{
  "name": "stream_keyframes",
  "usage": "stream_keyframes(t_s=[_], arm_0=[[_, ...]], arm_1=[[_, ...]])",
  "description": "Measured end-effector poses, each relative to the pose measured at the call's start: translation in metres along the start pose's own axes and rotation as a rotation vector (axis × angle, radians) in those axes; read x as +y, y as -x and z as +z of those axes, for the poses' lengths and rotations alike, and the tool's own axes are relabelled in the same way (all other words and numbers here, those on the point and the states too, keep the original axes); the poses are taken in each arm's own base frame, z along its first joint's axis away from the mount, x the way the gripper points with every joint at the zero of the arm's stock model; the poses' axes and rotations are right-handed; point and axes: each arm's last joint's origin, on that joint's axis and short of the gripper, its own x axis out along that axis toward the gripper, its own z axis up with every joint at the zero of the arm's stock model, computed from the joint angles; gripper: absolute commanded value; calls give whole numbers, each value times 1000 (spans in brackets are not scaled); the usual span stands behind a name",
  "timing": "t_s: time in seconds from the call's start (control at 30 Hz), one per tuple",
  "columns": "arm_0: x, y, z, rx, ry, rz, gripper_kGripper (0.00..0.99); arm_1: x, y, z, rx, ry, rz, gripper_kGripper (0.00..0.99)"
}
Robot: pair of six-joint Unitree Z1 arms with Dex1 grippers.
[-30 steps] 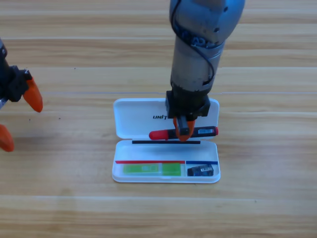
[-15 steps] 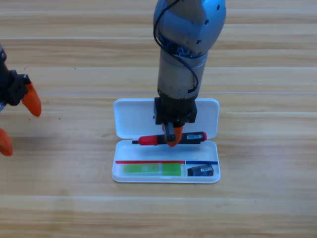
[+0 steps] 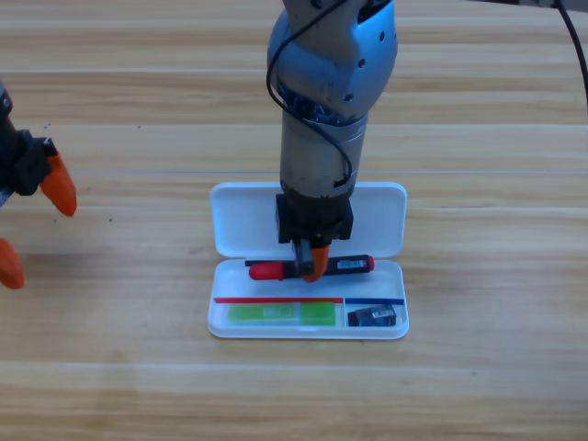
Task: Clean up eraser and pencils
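Note:
The white case (image 3: 237,219) lies open in the middle of the table. My right gripper (image 3: 311,265) points straight down over the case's upper tray, shut on the red-capped pencil (image 3: 269,270), which lies level across the tray. In the lower tray's long left compartment rests the flat green block (image 3: 280,314). The small dark eraser (image 3: 373,317) occupies the little compartment at the lower right. My left gripper (image 3: 32,225) waits at the picture's left edge, jaws spread apart.
The right arm's grey body (image 3: 326,101) rises over the case's lid and hides its middle. Bare wooden table (image 3: 487,230) surrounds the case on all sides.
My right gripper has carried the red-capped pencil left and down, from over the hinge into the case's upper tray. The left gripper has stayed put.

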Motion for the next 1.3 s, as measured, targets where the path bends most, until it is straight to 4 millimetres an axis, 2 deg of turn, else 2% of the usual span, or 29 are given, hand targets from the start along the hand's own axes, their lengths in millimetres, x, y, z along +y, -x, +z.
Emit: stream_keyframes(t_s=[0.5,0.53,0.57,0.63,0.67,0.7,0.8,1.3], arm_0=[[0,0,0,0,0,0,990],[0,0,0,0,0,0,990],[0,0,0,0,0,0,990],[0,0,0,0,0,0,990],[0,0,0,0,0,0,990],[0,0,0,0,0,0,990],[0,0,0,0,0,0,990],[-1,-1,2,1,5,-2,990]], arm_1=[[1,0,-2,15,-4,7,0],[1,0,-2,16,-5,8,87],[1,0,-2,17,-7,9,255],[2,0,-2,19,-10,11,707],[2,0,-2,19,-12,11,838],[2,0,-2,19,-13,11,870],[2,0,-2,20,-20,10,902],[1,0,-2,21,-25,8,910]])
